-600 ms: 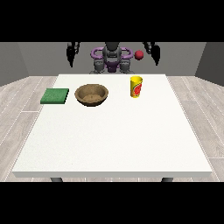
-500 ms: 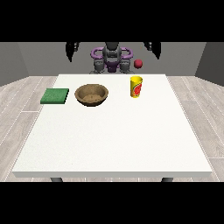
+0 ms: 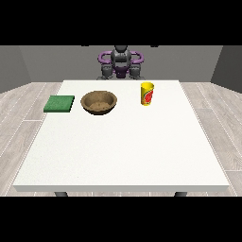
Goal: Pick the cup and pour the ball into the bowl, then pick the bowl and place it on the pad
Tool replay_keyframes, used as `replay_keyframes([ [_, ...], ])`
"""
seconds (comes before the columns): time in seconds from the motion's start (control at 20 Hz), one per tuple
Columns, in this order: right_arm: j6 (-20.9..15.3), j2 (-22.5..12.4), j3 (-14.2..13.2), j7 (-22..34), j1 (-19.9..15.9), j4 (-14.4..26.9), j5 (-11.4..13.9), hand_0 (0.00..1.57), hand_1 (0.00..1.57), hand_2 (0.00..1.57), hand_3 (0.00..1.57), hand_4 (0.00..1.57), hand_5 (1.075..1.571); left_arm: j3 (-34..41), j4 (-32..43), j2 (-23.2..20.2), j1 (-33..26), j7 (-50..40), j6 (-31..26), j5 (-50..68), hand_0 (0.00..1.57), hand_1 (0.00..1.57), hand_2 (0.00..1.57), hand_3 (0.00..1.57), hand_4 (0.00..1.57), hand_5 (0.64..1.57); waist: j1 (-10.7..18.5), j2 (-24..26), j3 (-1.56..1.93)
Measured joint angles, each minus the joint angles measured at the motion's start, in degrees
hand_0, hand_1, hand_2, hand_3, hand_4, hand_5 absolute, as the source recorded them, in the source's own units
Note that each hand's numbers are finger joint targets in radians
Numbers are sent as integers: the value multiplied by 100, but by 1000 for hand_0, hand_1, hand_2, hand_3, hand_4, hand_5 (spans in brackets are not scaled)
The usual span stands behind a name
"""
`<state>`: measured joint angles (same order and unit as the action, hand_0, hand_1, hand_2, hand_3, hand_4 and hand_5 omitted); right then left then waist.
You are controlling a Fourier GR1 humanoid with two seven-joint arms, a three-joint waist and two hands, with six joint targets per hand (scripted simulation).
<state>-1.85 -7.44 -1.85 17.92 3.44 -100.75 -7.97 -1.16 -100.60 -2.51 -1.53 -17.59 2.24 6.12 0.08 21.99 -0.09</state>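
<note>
Nothing picked up yet, neither hand is even in view so can't tell their state, and the yellow cup [image 3: 147,93] sits right of the bowl [image 3: 99,102], green pad [image 3: 59,103] far left, so grabbing the cup looks next.

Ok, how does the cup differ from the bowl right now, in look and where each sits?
The cup is tall, narrow and yellow with a red mark; the bowl is wide, low and brown. The cup stands nearer the view's right; the bowl sits left of it, beside the green pad. Both stand upright on the white table, apart from each other, with no hand on either.
</note>
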Motion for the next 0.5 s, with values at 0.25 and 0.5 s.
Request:
replay_keyframes([
  [0.25, -146, 18, 8, 639, 126, -876, -124, 0, 0, 0, 0, 760, 1548, -83, -708, 71, 104, -670, 295, -31, 0, 0, 0, 0, 556, 1555, -171, -222, 6],
  [0.5, -237, 87, -43, 379, -253, -1090, -37, 0, 0, 0, 0, 721, 1546, -161, -732, 158, 675, -440, 517, -269, 0, 0, 0, 0, 593, 1550, -244, -1131, 8],
])
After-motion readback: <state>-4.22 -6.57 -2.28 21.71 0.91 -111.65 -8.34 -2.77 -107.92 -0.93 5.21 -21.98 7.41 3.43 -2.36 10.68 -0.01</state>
